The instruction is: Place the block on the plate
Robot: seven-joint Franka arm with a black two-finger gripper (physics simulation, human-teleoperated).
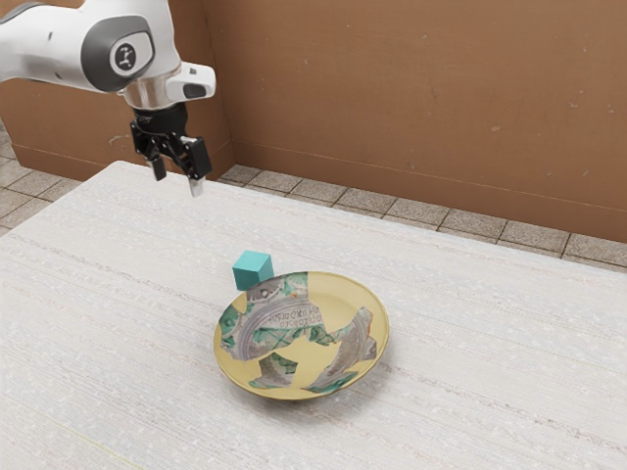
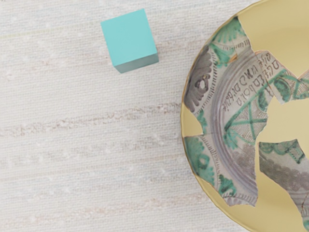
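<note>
1. The brown wall [image 1: 411, 98] stands beyond the table, with a projecting section toward the exterior view's left.
2. The table [image 1: 108, 343] has a white, woven-looking top with faint streaks. One corner shows behind the arm's hand; a long edge runs from it along the wall side.
3. The floor [image 1: 389, 209], laid with grey-beige tiles, shows between that edge and the wall.
4. The white arm [image 1: 59, 44] comes in from the exterior view's left, its hand above the table near that corner.
5. The plate [image 1: 370, 302] lies face up, well in from the wall-side edge. It is yellow, with irregular patches of grey and green pattern and some lettering. Its raised rim stands between the block and the plate's middle.
6. The gripper [image 1: 178, 183], black with a pale fingertip, points downward, well above the tabletop. Its two fingers are spread, with an empty gap between them.
7. The block [image 1: 253, 271], a small turquoise cube, rests flat on the table, outside the plate, on the side toward the table's visible corner. The wrist view shows a strip of white tabletop between block and rim: they are near each other but apart.
</note>
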